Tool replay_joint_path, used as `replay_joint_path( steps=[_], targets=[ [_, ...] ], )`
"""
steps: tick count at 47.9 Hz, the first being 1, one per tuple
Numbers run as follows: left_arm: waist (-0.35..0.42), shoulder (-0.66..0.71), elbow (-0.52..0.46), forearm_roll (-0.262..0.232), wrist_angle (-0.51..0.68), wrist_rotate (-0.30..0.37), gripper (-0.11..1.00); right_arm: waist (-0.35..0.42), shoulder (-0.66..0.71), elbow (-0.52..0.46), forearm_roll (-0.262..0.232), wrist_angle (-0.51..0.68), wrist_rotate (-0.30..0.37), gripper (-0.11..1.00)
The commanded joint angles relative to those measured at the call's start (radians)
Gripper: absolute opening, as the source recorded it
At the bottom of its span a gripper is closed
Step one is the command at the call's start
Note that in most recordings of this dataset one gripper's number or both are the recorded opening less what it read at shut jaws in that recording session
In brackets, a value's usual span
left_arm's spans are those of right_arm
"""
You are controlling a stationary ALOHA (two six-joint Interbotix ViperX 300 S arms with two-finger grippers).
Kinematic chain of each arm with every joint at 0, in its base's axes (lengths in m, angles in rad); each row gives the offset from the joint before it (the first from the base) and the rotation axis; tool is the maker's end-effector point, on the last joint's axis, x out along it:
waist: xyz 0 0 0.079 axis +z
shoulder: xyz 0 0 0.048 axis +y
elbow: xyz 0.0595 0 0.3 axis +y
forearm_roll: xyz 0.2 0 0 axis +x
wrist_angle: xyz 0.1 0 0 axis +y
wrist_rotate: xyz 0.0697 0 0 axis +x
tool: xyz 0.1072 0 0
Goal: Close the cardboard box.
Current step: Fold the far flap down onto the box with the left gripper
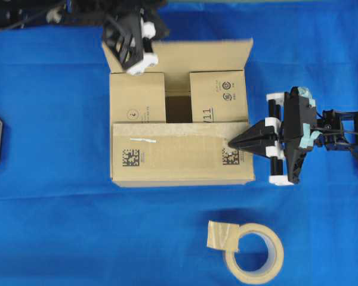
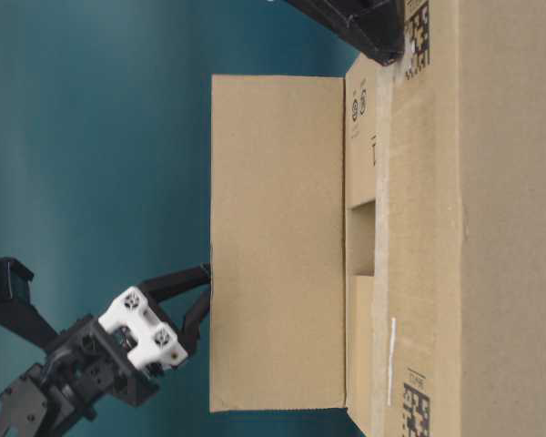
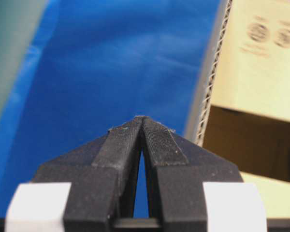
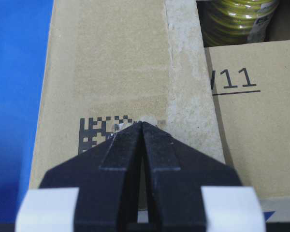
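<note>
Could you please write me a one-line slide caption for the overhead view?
Right hand, shut, presses the cardboard box's near flap down; left hand sits behind the upright far flap.

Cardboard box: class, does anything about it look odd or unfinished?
Yes. The large brown cardboard box is only partly closed: its far flap still stands open, leaving a dark gap between the two folded side flaps. Old pale tape residue marks the near flap.

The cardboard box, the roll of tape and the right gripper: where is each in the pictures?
cardboard box (image 1: 167, 161), overhead view, on the folded-down front flap.
tape roll (image 1: 268, 259), overhead view, on the ring's right side.
right gripper (image 1: 231, 142), overhead view, at the closed fingertips on the box's right edge.
</note>
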Motion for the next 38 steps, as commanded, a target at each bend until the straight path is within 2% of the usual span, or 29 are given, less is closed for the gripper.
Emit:
replay_joint_path(
  steps=[1, 8, 20, 31, 38],
  targets=[
    [-0.021, -0.041, 0.015, -0.003, -0.003, -0.003, 0.0, -0.002, -0.005, -0.015, 0.0, -0.009, -0.002, 0.0],
    [-0.064, -0.074, 0.069, -0.006, -0.025, -0.017, 0.0, -0.002, -0.005, -0.017, 0.0, -0.011, -0.002, 0.0],
    [-0.132, -0.106, 0.196, -0.006, -0.141, -0.126, 0.0, -0.002, -0.005, -0.021, 0.0, -0.012, -0.002, 0.0],
    [-0.176, -0.072, 0.324, -0.006, -0.316, -0.207, 0.0, -0.003, -0.005, -0.021, 0.0, -0.015, -0.003, 0.0],
    [-0.189, -0.051, 0.371, -0.006, -0.373, -0.256, 0.0, -0.008, -0.005, -0.023, 0.0, -0.015, -0.005, 0.0]
  ],
)
